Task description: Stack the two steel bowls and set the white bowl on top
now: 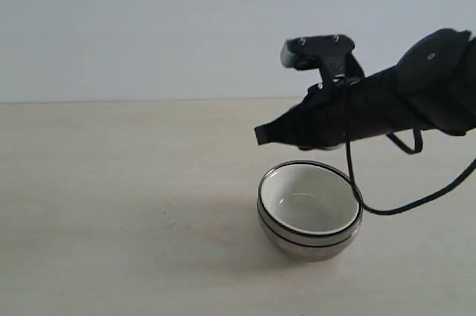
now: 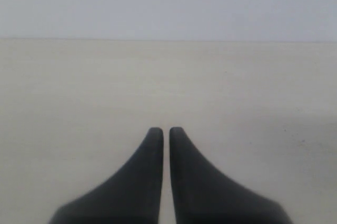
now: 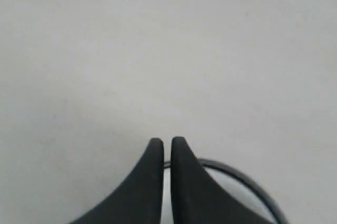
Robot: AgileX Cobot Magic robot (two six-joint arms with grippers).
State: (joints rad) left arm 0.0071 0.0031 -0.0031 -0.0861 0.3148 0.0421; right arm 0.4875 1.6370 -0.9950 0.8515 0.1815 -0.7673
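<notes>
On the left, the left gripper (image 2: 166,129) hangs over bare worktop (image 2: 79,87). Its jaws are pressed together to a hairline slit, holding nothing and touching nothing. I can't find this arm in the exterior view.

Moving right, the stack sits right of centre on the worktop. The white bowl (image 1: 309,201) is seated inside the 2 steel bowls (image 1: 309,245), and the stack's rims show as 2 dark bands, one above the other. I judge the stacking finished, with only the retreat to make.

Further right, the right gripper (image 1: 262,135) hovers above the stack's left edge, apart from it, jaws shut tight and empty. Its wrist view catches an arc of the stack's rim just beside the tips.

My next move would be to lift that arm clear, minding the dangling cable (image 1: 387,210) that hangs close by the stack's right side.
</notes>
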